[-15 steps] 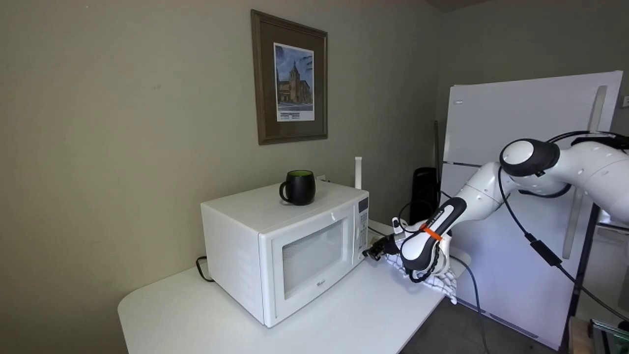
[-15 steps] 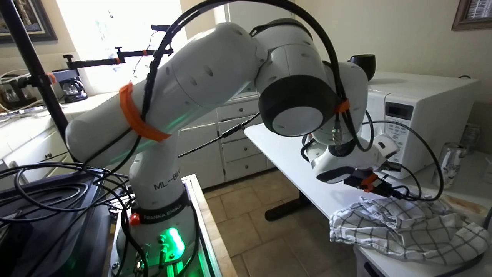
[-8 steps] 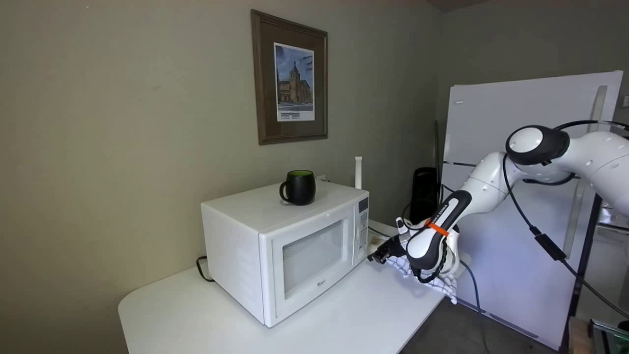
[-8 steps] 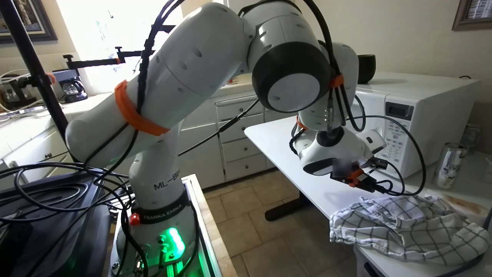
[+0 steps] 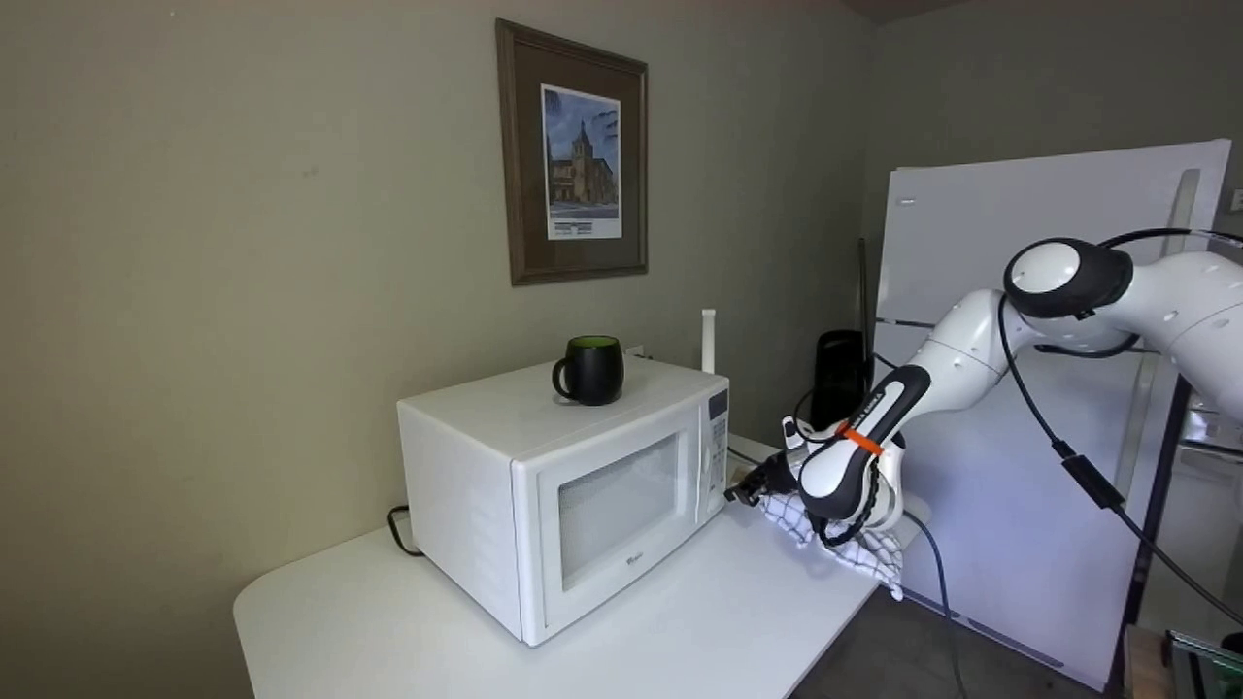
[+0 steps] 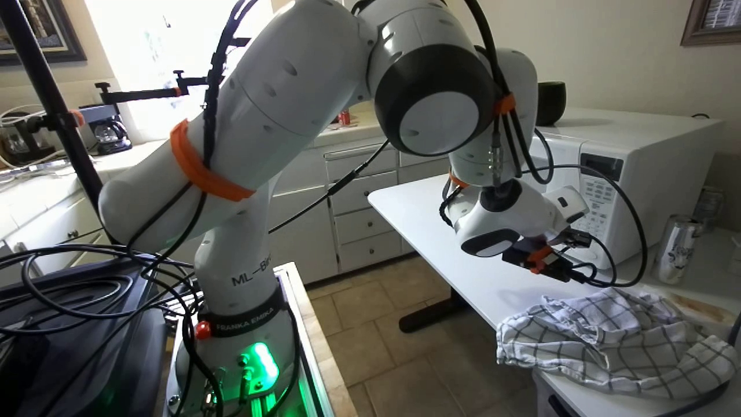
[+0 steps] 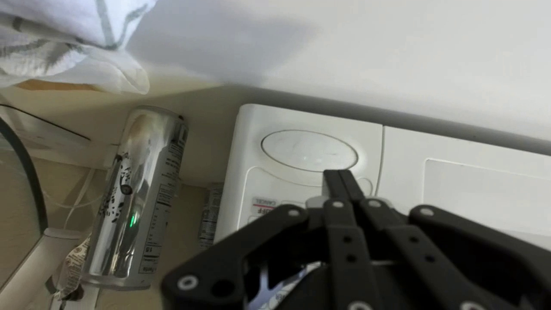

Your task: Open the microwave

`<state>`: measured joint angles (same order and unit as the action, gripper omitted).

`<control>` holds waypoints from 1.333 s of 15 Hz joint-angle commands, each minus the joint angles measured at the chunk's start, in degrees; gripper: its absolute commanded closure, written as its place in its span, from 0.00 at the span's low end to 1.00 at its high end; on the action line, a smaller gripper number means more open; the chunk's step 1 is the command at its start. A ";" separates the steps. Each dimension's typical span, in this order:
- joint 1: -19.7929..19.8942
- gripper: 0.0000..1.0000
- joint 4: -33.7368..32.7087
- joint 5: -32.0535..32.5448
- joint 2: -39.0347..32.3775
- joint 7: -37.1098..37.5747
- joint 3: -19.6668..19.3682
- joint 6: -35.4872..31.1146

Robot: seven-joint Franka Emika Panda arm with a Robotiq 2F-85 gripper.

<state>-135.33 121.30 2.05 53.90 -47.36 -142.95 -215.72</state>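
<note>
The white microwave (image 5: pixel 461 505) stands on the white table with its door (image 5: pixel 621 510) closed; it also shows in an exterior view (image 6: pixel 666 185). In the wrist view its oval button (image 7: pixel 310 150) lies at the end of the control panel (image 7: pixel 254 181), beside the door seam. My gripper (image 7: pixel 338 174) is shut and empty. Its fingertips overlap the oval button's edge in the wrist view; whether they touch it I cannot tell. In an exterior view the gripper (image 5: pixel 735 495) is at the panel's lower right corner. In an exterior view the fingertips are hidden behind the gripper body (image 6: pixel 538 260).
A black mug (image 5: pixel 594 371) stands on top of the microwave. A silver can (image 7: pixel 137 198) stands beside the microwave on the panel side. A checked cloth (image 6: pixel 613 341) lies on the table (image 6: pixel 428 220) below the gripper. A fridge (image 5: pixel 1029 466) stands behind the arm.
My gripper has pulled back from the microwave's panel, then risen slightly and moved a little toward it again. The upper arm has risen. The microwave and its door have not moved.
</note>
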 commanded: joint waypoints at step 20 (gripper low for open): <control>-4.88 1.00 -8.24 -3.55 5.11 -3.47 -3.04 2.49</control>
<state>-140.21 115.63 -0.30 56.58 -48.12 -146.76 -213.75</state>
